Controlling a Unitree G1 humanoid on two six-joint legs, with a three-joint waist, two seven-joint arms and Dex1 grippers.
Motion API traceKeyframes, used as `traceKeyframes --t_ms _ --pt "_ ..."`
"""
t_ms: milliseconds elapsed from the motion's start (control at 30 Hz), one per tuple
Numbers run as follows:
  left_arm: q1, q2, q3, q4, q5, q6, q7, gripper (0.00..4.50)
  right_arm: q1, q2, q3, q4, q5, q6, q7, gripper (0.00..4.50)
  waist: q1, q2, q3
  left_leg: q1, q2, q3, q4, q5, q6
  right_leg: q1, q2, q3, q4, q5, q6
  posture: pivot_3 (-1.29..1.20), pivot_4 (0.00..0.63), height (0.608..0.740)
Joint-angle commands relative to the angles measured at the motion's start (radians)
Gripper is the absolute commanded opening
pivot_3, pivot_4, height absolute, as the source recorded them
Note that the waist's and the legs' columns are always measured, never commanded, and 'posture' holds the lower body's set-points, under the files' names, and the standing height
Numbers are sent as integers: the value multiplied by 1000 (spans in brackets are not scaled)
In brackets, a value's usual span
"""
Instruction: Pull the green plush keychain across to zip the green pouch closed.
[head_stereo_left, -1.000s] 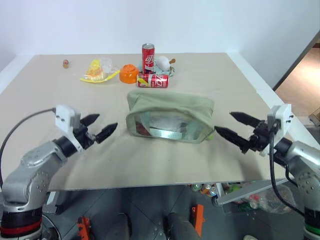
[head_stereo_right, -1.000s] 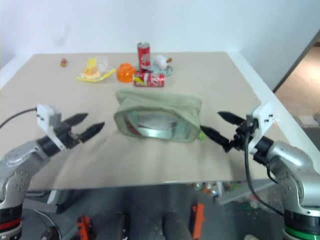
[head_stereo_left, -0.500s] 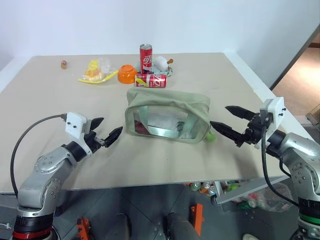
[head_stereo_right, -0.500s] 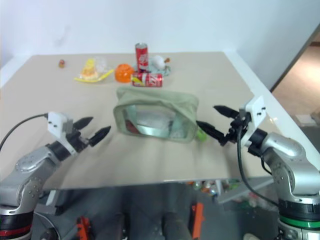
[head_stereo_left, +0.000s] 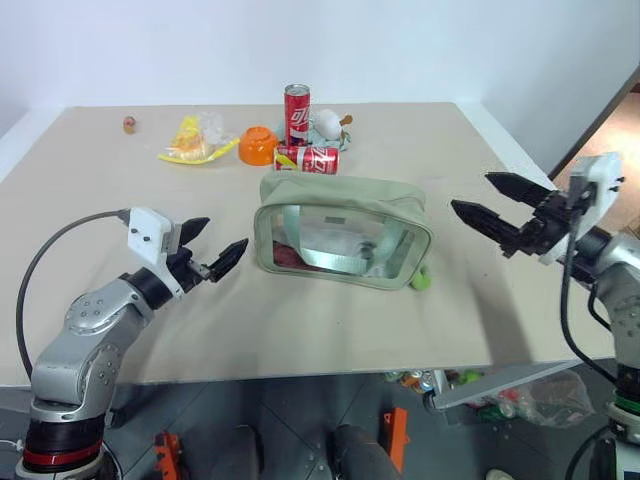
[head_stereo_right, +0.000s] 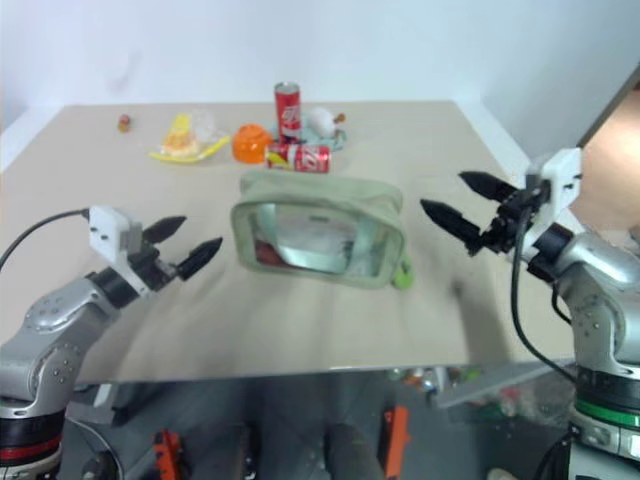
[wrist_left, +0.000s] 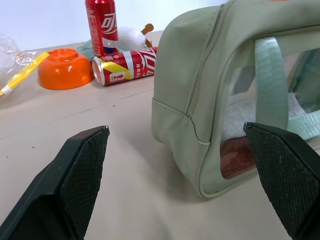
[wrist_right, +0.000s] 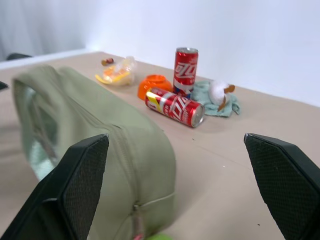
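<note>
Evidently soft and light, the green plush keychain (head_stereo_left: 421, 281) lay below the wide-spread, empty right gripper (head_stereo_left: 500, 214), at the green pouch (head_stereo_left: 343, 243) end nearest it, best pinched mid-body.

On the beige table (head_stereo_left: 120, 220): one green pouch (head_stereo_left: 342, 230) with one green plush keychain (head_stereo_left: 421, 281) at its end, two red soda cans, one upright (head_stereo_left: 296, 108) and one on its side (head_stereo_left: 308, 160), one orange bowl (head_stereo_left: 258, 145) and one yellow wrapper (head_stereo_left: 190, 145). Two grippers (head_stereo_left: 212, 250) (head_stereo_left: 492, 205) flank the pouch.
</note>
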Motion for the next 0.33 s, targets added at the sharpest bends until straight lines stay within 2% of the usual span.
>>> traceKeyframes --t_ms 33,200,333 --pt "8 18 24 -56 -30 1 -19 4468 95 -27 -81 -147 81 66 -9 4493 1 0 0 0 0 0 0 0 0 0 0 0 0 0 0 0 150 740" --pt "62 37 25 -83 -46 20 -35 4468 348 -31 -87 -318 50 39 32 4493 2 0 0 0 0 -1 0 0 0 0 -1 -1 0 -1 0 0 150 740" --pt "124 27 -4 -100 -9 -7 -27 4468 401 -5 -29 -336 -15 -30 20 4493 -4 0 0 2 0 1 1 0 0 0 0 1 0 0 -1 0 150 740"
